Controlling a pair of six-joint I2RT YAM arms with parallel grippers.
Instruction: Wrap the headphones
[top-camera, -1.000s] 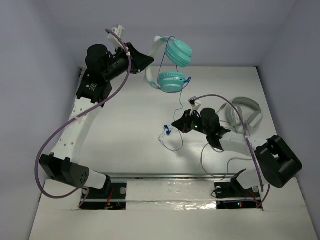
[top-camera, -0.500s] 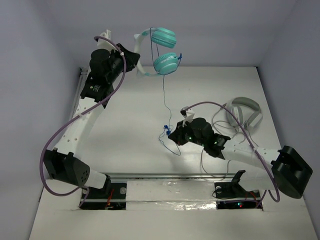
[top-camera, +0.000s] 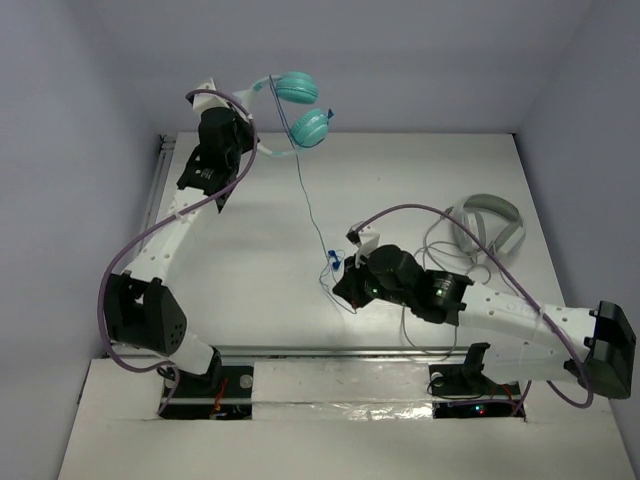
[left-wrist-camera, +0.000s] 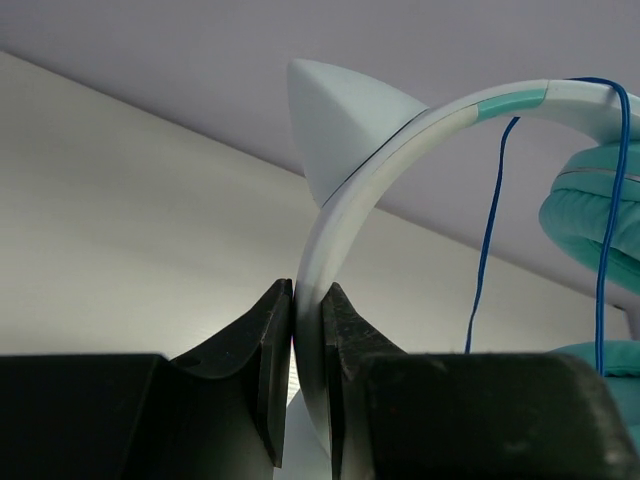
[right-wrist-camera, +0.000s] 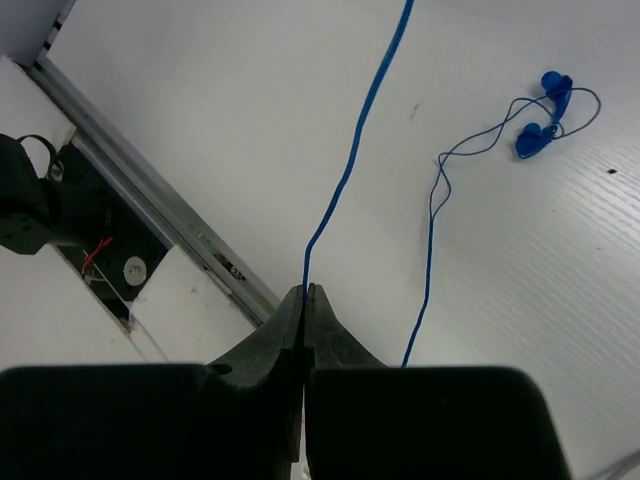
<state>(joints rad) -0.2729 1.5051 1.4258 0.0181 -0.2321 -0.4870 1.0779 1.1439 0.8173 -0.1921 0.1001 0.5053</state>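
The teal headphones (top-camera: 300, 108) hang in the air at the back left, held by their white headband (left-wrist-camera: 345, 205). My left gripper (top-camera: 255, 130) is shut on that headband; a teal earcup (left-wrist-camera: 595, 215) shows at the right of the left wrist view. The thin blue cord (top-camera: 312, 215) runs down from the earcups to my right gripper (top-camera: 340, 288), which is shut on the cord (right-wrist-camera: 352, 170) low over the table. The cord's loose end with its blue earbuds (right-wrist-camera: 545, 115) lies on the table beside it.
Larger grey-white headphones (top-camera: 490, 228) with a grey cable (top-camera: 430, 300) lie at the right of the table. A metal rail (top-camera: 330, 352) runs along the table's near edge. The back wall stands close behind the lifted headphones.
My left gripper has swung the teal headphones down and to the left. My right gripper has moved nearer along the cord, which now runs taut between them.
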